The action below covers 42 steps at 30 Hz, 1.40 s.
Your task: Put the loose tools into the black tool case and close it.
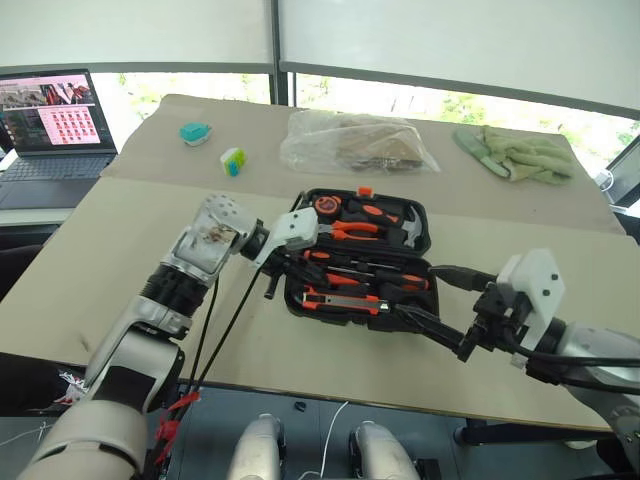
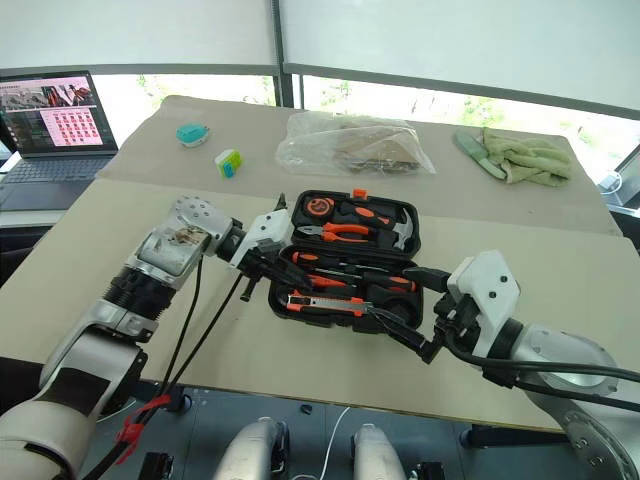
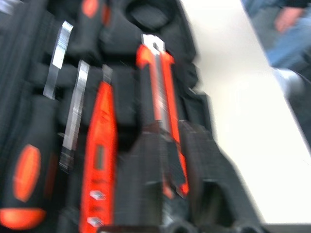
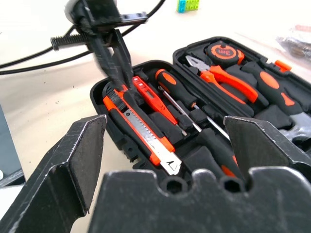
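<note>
Currently we have the bench (image 1: pixel 120 260) carrying the black tool case (image 2: pixel 412 238), lid open, mid-bench. Utility knife (image 4: pixel 146 133), orange tester pen (image 4: pixel 154 102) and screwdrivers (image 4: pixel 187 102) sit in their slots. Our left pincer (image 4: pixel 114 65) is clenched empty over the knife end; our right pincer (image 2: pixel 405 310) is spread wide beside the case.

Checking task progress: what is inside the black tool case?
The open black tool case holds a utility knife, orange tester pen, screwdrivers, pliers, tape measure and hammer. The right gripper covers its near corner.
</note>
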{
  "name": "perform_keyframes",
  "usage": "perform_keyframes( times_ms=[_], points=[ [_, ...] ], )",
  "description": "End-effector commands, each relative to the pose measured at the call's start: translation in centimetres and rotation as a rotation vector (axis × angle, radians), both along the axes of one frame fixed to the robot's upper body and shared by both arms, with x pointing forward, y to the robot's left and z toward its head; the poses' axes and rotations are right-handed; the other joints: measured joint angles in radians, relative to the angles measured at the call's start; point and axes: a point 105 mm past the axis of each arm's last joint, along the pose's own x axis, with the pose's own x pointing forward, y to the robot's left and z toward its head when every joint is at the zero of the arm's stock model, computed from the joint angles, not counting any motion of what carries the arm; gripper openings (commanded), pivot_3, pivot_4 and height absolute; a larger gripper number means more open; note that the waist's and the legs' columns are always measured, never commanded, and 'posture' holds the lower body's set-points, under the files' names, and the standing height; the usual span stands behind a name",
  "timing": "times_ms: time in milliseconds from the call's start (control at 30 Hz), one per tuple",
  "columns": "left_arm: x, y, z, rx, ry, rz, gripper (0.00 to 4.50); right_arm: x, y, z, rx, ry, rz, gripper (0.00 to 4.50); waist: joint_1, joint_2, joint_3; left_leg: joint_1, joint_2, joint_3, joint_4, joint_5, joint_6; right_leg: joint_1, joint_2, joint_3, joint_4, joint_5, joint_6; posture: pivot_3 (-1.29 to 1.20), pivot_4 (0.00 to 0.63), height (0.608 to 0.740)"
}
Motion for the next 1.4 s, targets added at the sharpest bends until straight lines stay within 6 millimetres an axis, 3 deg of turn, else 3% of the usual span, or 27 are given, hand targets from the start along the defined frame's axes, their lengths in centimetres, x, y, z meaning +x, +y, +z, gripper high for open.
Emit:
perform_keyframes(
  times_ms=[33, 267, 467, 667, 833, 1000, 1233, 1333, 1400],
  points=[
    [-0.4, -0.5, 0.2, -0.03, -0.027, -0.015, 0.09, -0.2, 0.0, 0.7, 0.004, -0.02, 0.012, 4.5, -0.001, 0.0, 0.0, 0.0, 0.0, 0.0, 0.0, 0.0, 0.0, 0.0, 0.0, 0.0, 0.0, 0.0, 0.0, 0.0, 0.15, 0.74],
    [-0.6, -0.9, -1.6, 0.011, -0.017, -0.001, 0.09, -0.1, -0.1, 0.7, 0.008, -0.013, 0.007, 4.5, -0.002, 0.0, 0.0, 0.0, 0.0, 0.0, 0.0, 0.0, 0.0, 0.0, 0.0, 0.0, 0.001, 0.0, 0.0, 0.0, 0.15, 0.74],
    [0.6, -1.1, -2.7, 0.049, -0.061, 0.052, 0.09, 0.0, 0.0, 0.7, 0.011, -0.009, 0.008, 4.5, 0.003, 0.0, 0.0, 0.0, 0.0, 0.0, 0.001, 0.0, 0.0, 0.001, 0.0, 0.0, 0.0, 0.0, 0.0, 0.0, 0.15, 0.74],
    [-0.2, -0.7, -4.7, 0.108, -0.051, 0.007, 0.09, -0.2, 0.1, 0.7, 0.012, -0.006, 0.013, 4.5, 0.005, 0.0, -0.001, 0.001, -0.001, 0.0, 0.001, 0.002, 0.002, 0.003, 0.0, 0.0, 0.001, 0.0, 0.0, 0.0, 0.15, 0.74],
    [-1.1, 0.0, -7.3, 0.169, -0.052, -0.021, 0.09, -0.3, 0.0, 0.7, 0.011, -0.007, 0.012, 4.5, 0.004, 0.001, -0.001, 0.015, -0.001, 0.0, -0.002, 0.001, 0.003, 0.017, 0.0, 0.0, -0.004, 0.0, 0.0, 0.0, 0.15, 0.74],
    [-0.7, 0.3, -8.3, 0.198, -0.083, -0.011, 0.09, -0.3, -0.1, 0.5, 0.006, -0.002, 0.012, 4.5, 0.004, 0.002, -0.005, 0.018, -0.001, 0.001, -0.002, 0.001, 0.003, 0.02, 0.0, 0.0, -0.004, 0.0, 0.0, 0.0, 0.15, 0.74],
    [-0.3, -0.4, -5.7, 0.085, -0.084, 0.014, 0.09, -0.5, -0.5, 0.4, -0.003, 0.008, 0.005, 4.5, 0.001, 0.002, -0.005, 0.026, 0.0, 0.0, -0.003, 0.001, 0.003, 0.03, 0.0, 0.0, -0.007, -0.002, -0.002, 0.0, 0.15, 0.74],
    [-0.4, -0.9, -2.1, -0.044, -0.061, -0.003, 0.09, -0.5, -0.5, 0.3, -0.005, 0.012, 0.011, 4.5, -0.001, 0.002, -0.005, 0.026, 0.0, 0.0, -0.003, 0.001, 0.003, 0.029, 0.0, 0.0, -0.007, -0.001, -0.001, 0.0, 0.15, 0.74],
    [-0.2, -1.1, -0.9, -0.088, -0.061, 0.003, 0.09, -0.4, -0.3, 0.3, -0.006, 0.011, 0.019, 4.5, -0.008, 0.003, -0.005, 0.024, 0.0, 0.0, -0.003, 0.001, 0.003, 0.027, 0.0, 0.0, -0.007, -0.001, -0.001, 0.0, 0.15, 0.74]
  ],
)
